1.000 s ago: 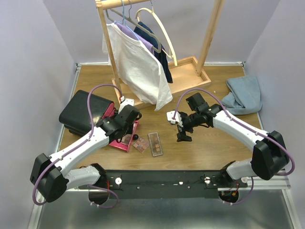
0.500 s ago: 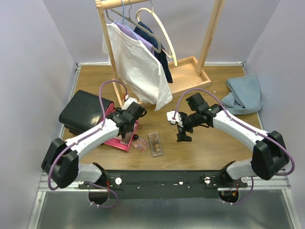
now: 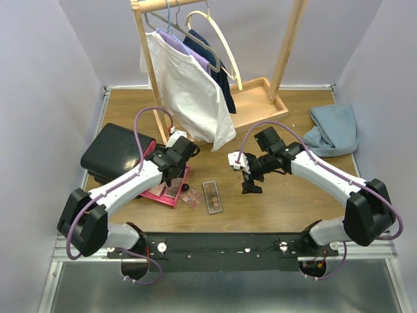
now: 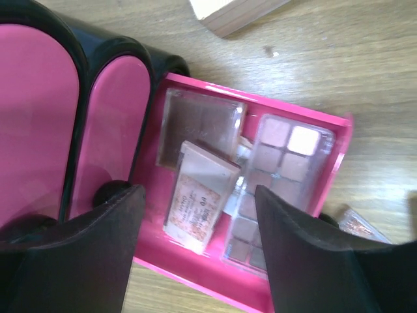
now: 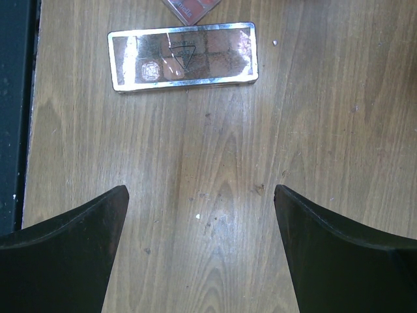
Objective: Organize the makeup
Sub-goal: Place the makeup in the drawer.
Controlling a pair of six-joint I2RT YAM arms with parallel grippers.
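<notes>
Lilac walls enclose a wooden tabletop (image 3: pixel 293 195) with a clothes rack (image 3: pixel 287 59) at the back, a blue cloth (image 3: pixel 335 130) to the right and a black case (image 3: pixel 114 153) to the left. The case's pink drawer (image 4: pixel 340 153) is pulled out.

The left pincer (image 4: pixel 195 202) hangs spread and empty over the drawer, which holds an eyeshadow palette (image 4: pixel 280 156), a peach compact (image 4: pixel 199 205) and a brown compact (image 4: pixel 199 124).

The right pincer (image 5: pixel 201 195), also spread wide and empty, hovers above bare wood just short of a long eyeshadow palette (image 5: pixel 182 57). A small reddish palette (image 3: pixel 191 197) lies between that one and the drawer.

Filling the drawer appears to be the step in hand. To do it well, the left pincer should rise straight up, clear of the drawer's rim. The flat long palette probably needs a low grip across its narrow width.
</notes>
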